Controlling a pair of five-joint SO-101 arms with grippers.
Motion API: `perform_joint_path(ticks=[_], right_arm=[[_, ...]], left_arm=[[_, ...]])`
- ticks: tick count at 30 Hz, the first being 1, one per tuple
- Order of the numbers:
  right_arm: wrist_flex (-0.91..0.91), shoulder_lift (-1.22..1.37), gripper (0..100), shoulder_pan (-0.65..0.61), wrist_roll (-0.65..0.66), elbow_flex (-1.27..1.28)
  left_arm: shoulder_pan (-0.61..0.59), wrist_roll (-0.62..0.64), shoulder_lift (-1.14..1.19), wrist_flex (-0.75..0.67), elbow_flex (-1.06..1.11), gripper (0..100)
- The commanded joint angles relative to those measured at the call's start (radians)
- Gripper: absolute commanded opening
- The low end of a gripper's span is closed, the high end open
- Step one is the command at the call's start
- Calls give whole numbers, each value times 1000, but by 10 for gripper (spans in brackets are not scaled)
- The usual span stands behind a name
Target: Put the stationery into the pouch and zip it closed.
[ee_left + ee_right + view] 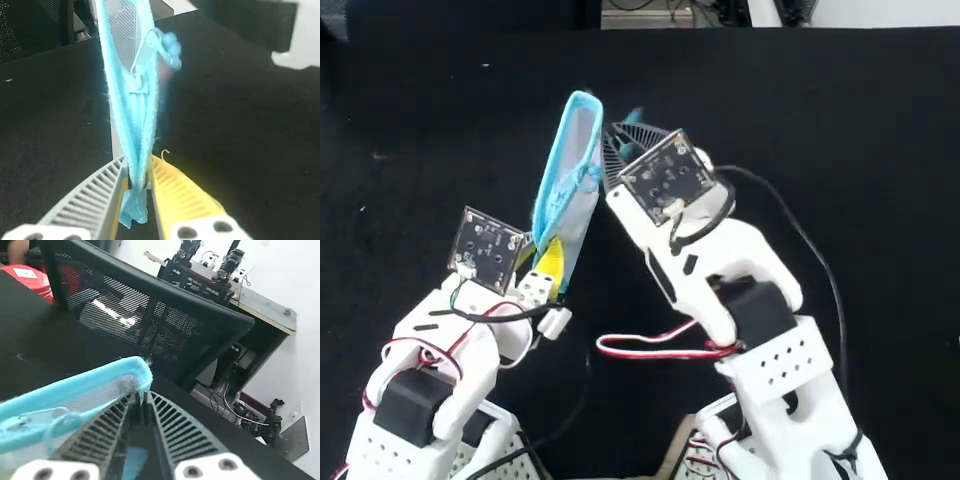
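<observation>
Your left tool (137, 182) is clamped on the lower end of the light-blue mesh zip pouch (568, 170), which stands upright above the black counter (840, 130). Your right tool (141, 400) pinches its top corner.

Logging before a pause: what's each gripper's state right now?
Left gripper: shut on the light-blue mesh zip pouch, at its end.
Right gripper: shut at the pouch's rim, pinching it.

Bright, even light, probably from overhead; the black table (880, 150) swallows shadows, the white wall (300, 340) glares.
</observation>
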Motion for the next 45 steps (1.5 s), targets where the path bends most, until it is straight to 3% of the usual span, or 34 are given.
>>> perform_joint_path(ticks=[1,5,8,12,17,21,26,35,45], right_arm=[[-21,-1,10,41,11,-54],[173,-35,25,-12,-9,-101],[396,-93,130,-112,-60,-151],[448,-128,187,-227,-121,-107],[301,-128,168,-305,-118,15],[126,-130,169,-273,-110,133],[-14,-134,166,-218,-11,220],[-81,-131,166,-123,-5,232],[-95,-133,166,-137,46,228]], left_arm=[[1,0,3,15,39,30],[-1,0,3,15,39,30],[-5,0,3,15,39,30],[1,0,3,15,39,30],[-4,0,3,15,39,30],[1,2,3,15,39,30],[-1,28,3,15,41,30],[1,29,3,15,41,30],[1,31,3,15,41,30]])
